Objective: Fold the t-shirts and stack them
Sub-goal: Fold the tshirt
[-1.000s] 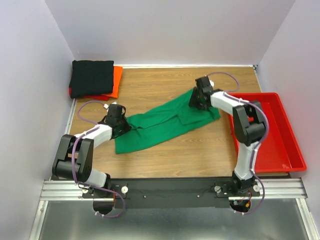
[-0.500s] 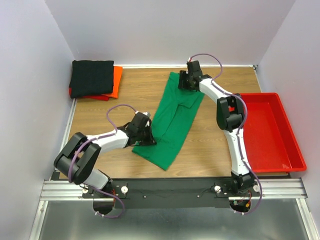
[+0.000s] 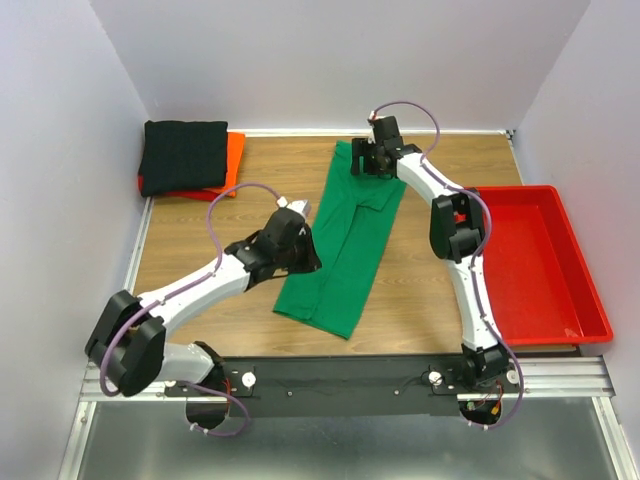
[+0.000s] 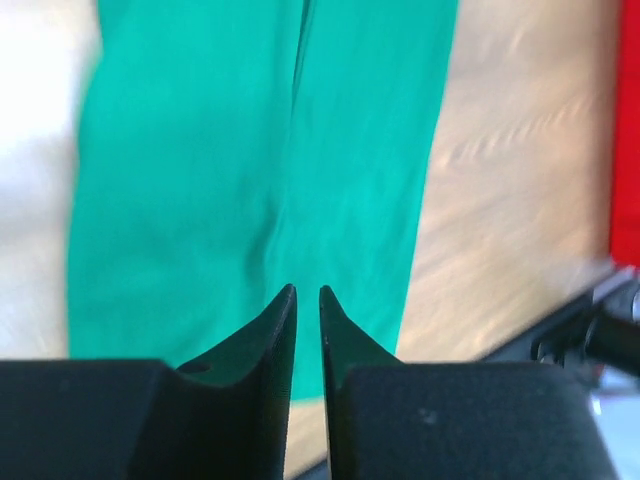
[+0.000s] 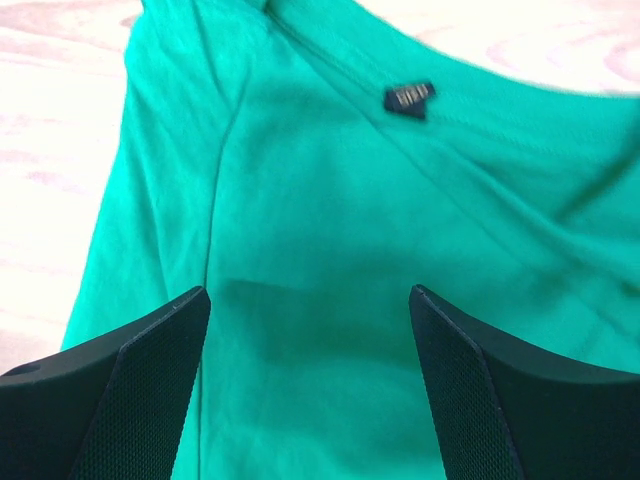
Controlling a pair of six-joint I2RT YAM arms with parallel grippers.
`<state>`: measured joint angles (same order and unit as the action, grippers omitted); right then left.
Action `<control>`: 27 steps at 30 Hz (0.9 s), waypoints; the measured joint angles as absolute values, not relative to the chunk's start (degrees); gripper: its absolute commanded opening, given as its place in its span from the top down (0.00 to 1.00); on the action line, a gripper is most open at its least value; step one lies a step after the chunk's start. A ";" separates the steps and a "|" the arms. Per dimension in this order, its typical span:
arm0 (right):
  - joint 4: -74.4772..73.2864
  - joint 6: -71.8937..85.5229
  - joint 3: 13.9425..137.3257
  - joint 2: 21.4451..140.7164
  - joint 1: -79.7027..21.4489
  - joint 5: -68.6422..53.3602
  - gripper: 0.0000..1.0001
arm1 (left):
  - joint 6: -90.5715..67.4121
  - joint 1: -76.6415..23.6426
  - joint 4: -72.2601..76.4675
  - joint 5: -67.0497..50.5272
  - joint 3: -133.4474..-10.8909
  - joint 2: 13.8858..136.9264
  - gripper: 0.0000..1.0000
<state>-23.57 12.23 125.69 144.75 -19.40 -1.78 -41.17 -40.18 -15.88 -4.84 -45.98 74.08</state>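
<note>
One green t-shirt (image 3: 345,240) lies flat on the wooden table (image 3: 430,290) as a long narrow strip, running from upper centre to lower centre of the top view. It looks light, limp and quick to crease, so a single pinch would probably let it sag. Taking both corners of one short end seems best for a crosswise fold. Over the neck end, near the neck label (image 5: 410,97), the right gripper (image 5: 308,292) hovers with jaws spread wide, holding nothing. Above the lower part, the left gripper (image 4: 307,292) shows only a thin slit between its jaws, with nothing in it. At upper left, the black t-shirt (image 3: 183,155) sits folded on the orange-red t-shirt (image 3: 232,160). A red tray (image 3: 590,310) stands at right.
</note>
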 measured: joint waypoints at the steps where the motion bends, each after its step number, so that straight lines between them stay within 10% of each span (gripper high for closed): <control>1: -23.70 12.62 124.51 143.74 -19.40 -1.74 0.13 | -40.45 -40.18 -15.94 -3.77 -47.53 75.07 0.85; 27: -25.45 15.18 115.07 138.63 -27.05 5.91 0.18 | -35.27 -48.51 -7.40 -5.74 -45.17 91.55 0.88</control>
